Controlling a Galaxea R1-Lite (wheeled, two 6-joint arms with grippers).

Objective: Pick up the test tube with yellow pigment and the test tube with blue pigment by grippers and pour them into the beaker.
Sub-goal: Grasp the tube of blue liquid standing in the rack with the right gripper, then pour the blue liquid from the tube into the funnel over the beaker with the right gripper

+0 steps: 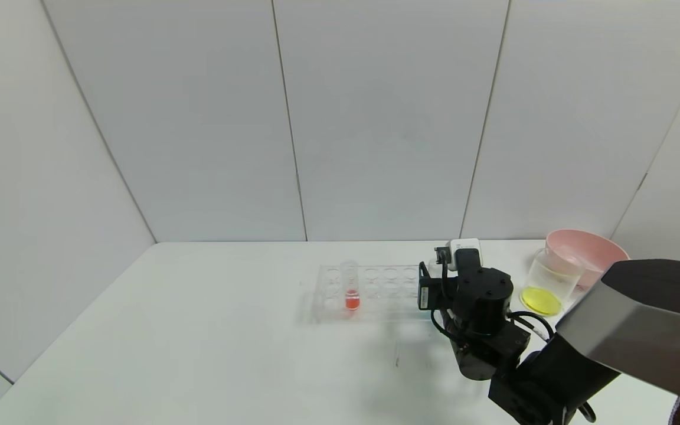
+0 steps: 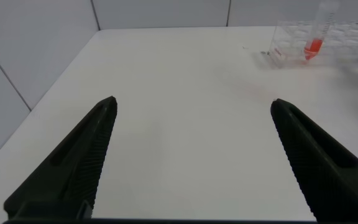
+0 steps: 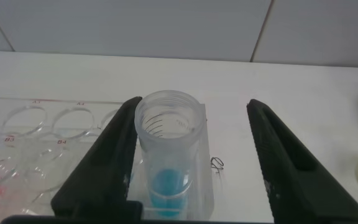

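Right gripper (image 3: 191, 162) jaws spread around the test tube with blue pigment (image 3: 169, 158) — rack (image 3: 48, 134) wells marked B3, B4.

Rack (image 1: 375, 292) blocks centre; table (image 1: 198, 330) left open.

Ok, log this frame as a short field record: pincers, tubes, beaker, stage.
right pincer: astride the blue test tube in the rack, one finger touching, the other apart
left pincer: open, over bare table
beaker: yellow liquid inside, beside pink bowl
red-orange tube: standing in rack
stage: yellow apparently poured; blue not yet lifted
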